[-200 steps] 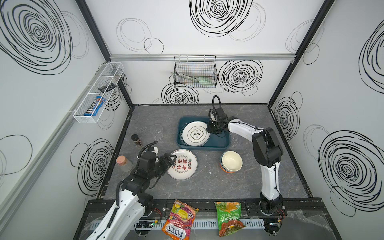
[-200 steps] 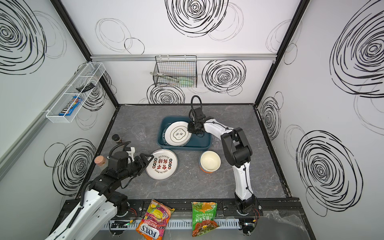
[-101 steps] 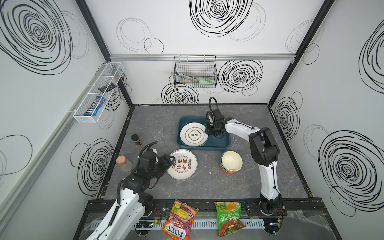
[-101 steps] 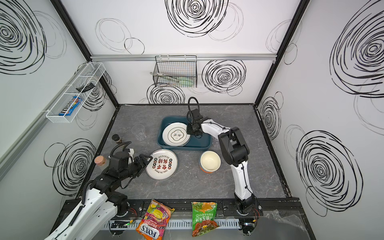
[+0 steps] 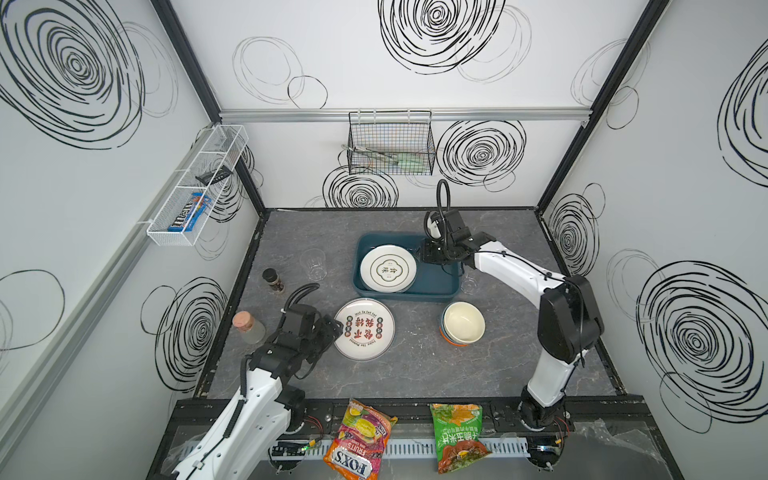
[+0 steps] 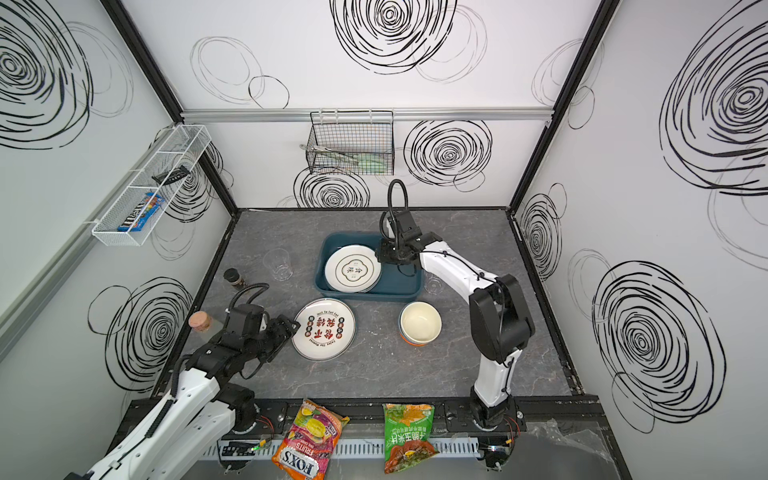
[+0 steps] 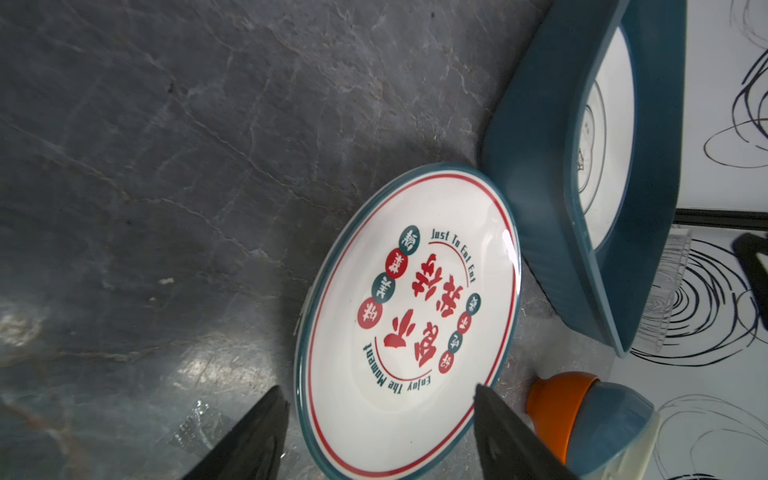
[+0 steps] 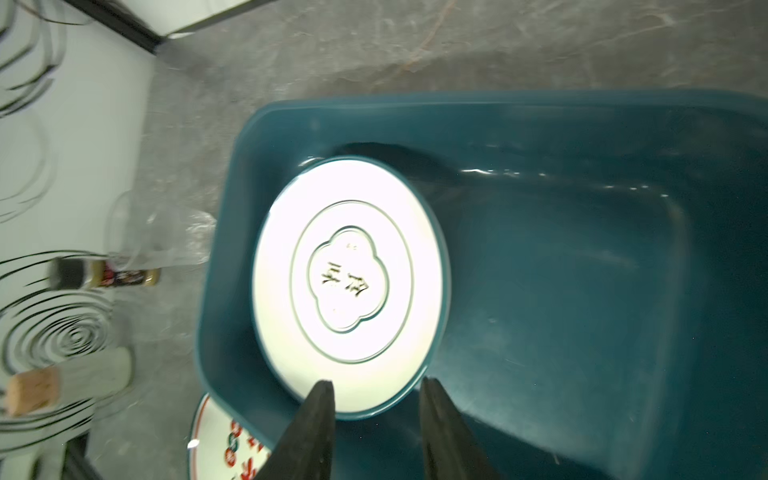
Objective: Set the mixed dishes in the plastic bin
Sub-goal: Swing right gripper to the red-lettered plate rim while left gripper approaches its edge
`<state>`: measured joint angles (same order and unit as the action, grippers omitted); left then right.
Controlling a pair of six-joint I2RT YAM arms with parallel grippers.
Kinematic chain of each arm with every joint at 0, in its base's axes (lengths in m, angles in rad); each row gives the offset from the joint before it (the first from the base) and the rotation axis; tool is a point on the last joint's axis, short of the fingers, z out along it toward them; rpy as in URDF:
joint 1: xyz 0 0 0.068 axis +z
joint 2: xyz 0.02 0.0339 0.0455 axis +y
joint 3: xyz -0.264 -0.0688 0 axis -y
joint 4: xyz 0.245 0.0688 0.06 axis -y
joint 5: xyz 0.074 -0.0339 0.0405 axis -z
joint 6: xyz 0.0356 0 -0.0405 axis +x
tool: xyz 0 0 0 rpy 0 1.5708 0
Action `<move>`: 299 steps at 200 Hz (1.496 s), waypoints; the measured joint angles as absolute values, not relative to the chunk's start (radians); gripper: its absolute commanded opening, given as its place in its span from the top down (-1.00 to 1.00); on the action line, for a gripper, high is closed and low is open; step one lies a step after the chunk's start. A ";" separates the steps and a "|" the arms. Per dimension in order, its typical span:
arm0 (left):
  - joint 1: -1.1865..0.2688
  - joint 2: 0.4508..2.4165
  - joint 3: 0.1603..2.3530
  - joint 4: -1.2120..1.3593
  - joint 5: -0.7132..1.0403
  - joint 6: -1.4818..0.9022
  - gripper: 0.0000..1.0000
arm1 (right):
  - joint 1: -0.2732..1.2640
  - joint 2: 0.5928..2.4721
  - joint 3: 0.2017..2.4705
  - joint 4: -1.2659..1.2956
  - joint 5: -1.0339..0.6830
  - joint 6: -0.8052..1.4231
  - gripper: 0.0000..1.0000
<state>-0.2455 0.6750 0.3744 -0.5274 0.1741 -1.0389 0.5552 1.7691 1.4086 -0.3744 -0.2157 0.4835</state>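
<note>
One round white plate with a teal quatrefoil mark (image 5: 388, 268) lies inside the dark teal plastic bin (image 5: 432, 277), at its left end in both top views. Over that plate's rim hangs the right gripper (image 8: 377, 383), jaws partly apart and empty. A round white plate with red and green characters (image 5: 364, 328) sits on the grey desk (image 5: 415, 374) near the bin; the left gripper (image 7: 378, 388) gapes wide at its edge, holding nothing.
</note>
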 measured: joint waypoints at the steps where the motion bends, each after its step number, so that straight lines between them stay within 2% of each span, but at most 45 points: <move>1: -0.245 0.675 0.374 -0.527 0.174 -1.039 -0.47 | 0.556 1.767 1.407 -0.374 -0.220 0.483 0.22; 23: -0.245 0.687 0.355 -0.521 0.171 -1.036 -0.47 | 0.564 1.712 1.341 -0.347 -0.318 0.471 0.16; 79: -0.245 0.733 0.313 -0.478 0.171 -1.031 -0.44 | 0.609 1.674 1.202 -0.331 -0.577 0.416 0.17; 143: -0.241 0.776 0.262 -0.380 0.174 -1.028 -0.34 | 0.722 1.665 1.098 -0.323 -0.673 0.365 0.17; 188: -0.239 0.802 0.242 -0.304 0.179 -1.023 -0.06 | 0.723 1.665 1.098 -0.313 -0.672 0.355 0.17; 254: -0.233 0.840 0.233 -0.288 0.182 -1.008 0.55 | 0.723 1.665 1.098 -0.307 -0.648 0.354 0.17; 299: -0.239 0.823 0.235 -0.296 0.190 -0.995 0.77 | 0.717 1.665 1.098 -0.307 -0.628 0.355 0.17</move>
